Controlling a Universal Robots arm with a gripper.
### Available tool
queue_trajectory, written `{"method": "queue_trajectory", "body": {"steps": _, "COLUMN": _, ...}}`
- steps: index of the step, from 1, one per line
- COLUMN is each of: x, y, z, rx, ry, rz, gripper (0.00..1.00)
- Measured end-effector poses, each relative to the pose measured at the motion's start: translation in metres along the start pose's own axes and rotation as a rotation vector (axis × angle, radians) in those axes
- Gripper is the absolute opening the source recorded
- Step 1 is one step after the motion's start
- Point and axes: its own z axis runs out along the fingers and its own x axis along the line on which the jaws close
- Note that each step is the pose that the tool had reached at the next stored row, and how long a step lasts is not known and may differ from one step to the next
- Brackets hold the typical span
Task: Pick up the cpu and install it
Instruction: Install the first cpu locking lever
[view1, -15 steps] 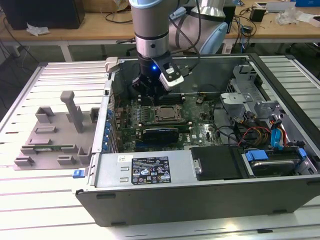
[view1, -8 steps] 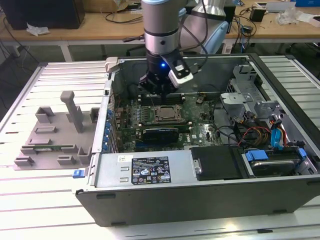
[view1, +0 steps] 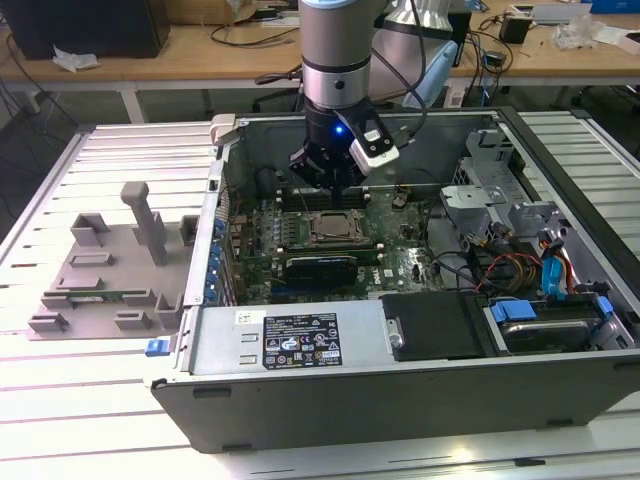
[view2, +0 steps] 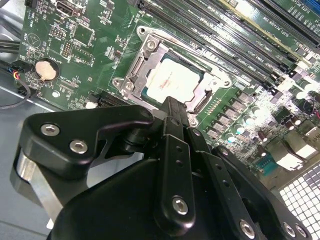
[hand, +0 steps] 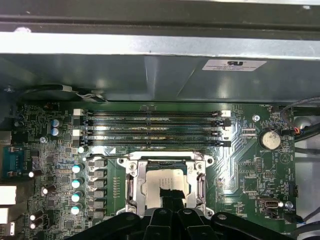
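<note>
End effector: the end effector (view2: 171, 106) looks clenched, its tips drawn together with nothing between them. It points down into the open computer case (view1: 400, 400).
Cpu: the cpu (view2: 172, 80) lies flat inside the socket frame (view2: 131, 75), silver top up, on the motherboard (view2: 85, 55).
Key relation: the cpu sits straight beyond the tips. In both wrist views the dark tip overlaps one edge of the silver top. Whether it touches or hovers just above cannot be told.
Exterior check: the arm (view1: 335, 50) stands upright over the socket, so the offset seems vertical and hardly sideways.
Axis: the chip is square with its edges parallel to the frame, so there is no long side to favour.
Task standing: judged from this, the cpu is already in its seat and not gripped.
Around: memory slots (hand: 150, 127) run just beyond the socket. A grey fixture (view1: 100, 270) lies on the tabletop (view1: 100, 430) at the exterior view's left, well apart.
</note>
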Motion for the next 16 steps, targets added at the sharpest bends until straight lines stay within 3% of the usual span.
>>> {"method": "queue_trajectory", "body": {"steps": 9, "x": 0.0005, "y": 0.0, "z": 0.0, "rx": -0.0001, "ry": 0.0, "rz": 0.0, "gripper": 0.11}}
{"method": "queue_trajectory", "body": {"steps": 16, "x": 0.0137, "y": 0.0, "z": -0.0005, "rx": 0.0, "ry": 0.0, "rz": 0.0, "gripper": 0.11}}
